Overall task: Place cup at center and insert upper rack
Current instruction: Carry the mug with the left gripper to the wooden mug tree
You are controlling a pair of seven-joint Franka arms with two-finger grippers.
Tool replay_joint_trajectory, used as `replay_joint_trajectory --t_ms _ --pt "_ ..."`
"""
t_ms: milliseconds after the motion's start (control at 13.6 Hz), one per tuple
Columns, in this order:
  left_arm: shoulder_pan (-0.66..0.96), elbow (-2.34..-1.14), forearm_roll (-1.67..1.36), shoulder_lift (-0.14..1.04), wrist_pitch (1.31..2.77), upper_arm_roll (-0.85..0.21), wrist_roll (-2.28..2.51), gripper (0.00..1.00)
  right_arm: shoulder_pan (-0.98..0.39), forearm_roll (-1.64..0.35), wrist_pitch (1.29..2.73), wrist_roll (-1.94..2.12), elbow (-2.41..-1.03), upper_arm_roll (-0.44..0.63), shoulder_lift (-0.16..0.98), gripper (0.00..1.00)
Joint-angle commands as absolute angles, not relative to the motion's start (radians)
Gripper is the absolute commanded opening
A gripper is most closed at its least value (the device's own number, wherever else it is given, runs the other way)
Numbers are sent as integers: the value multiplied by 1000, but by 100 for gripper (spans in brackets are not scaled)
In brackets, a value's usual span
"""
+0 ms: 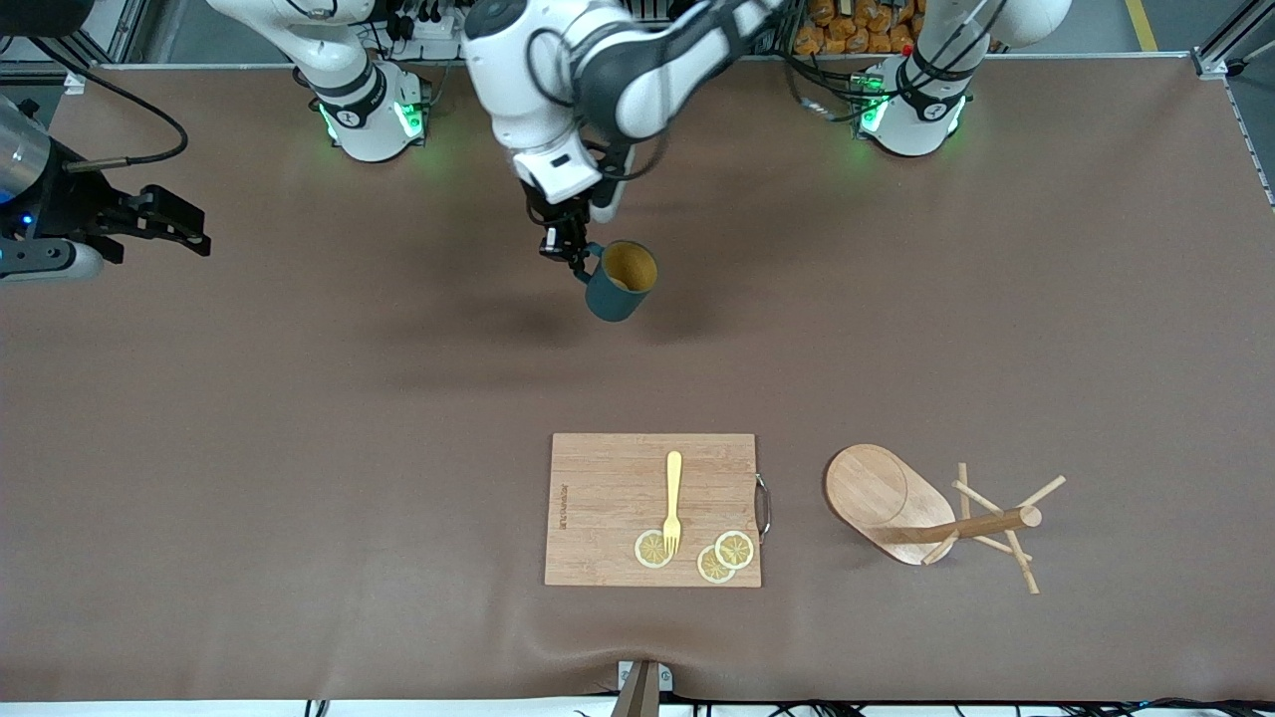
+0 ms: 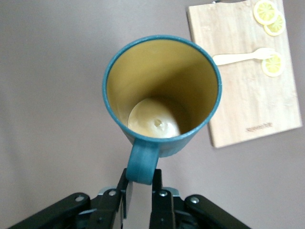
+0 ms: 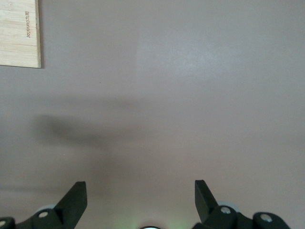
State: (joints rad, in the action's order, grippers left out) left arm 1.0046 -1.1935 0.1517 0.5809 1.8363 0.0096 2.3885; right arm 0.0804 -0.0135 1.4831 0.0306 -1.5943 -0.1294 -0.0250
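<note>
Left tool (image 1: pixel 568 257) clamped on cup (image 1: pixel 620 282) handle, mouth tilted toward front camera, right tool (image 3: pixel 140 200) apart.

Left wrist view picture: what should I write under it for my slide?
The left gripper holds the teal cup by its handle above the brown table, beside the cutting board.
</note>
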Motion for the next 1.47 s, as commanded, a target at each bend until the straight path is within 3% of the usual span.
replay_joint_trajectory --t_ms 0,295,516,1399 --pt "909 -1239 16 477 1841 3 2230 0 68 -25 1485 15 -1623 -130 -58 100" --pt "685 -1253 -260 362 1829 3 1886 0 61 -23 1479 15 -1623 -130 -58 100" --pt "499 -1255 -486 350 1778 3 1648 0 57 -23 1477 15 -1624 -130 -66 100" --pt "26 -1261 -957 494 1450 3 1051 0 58 -23 1480 14 -1637 -130 -71 100"
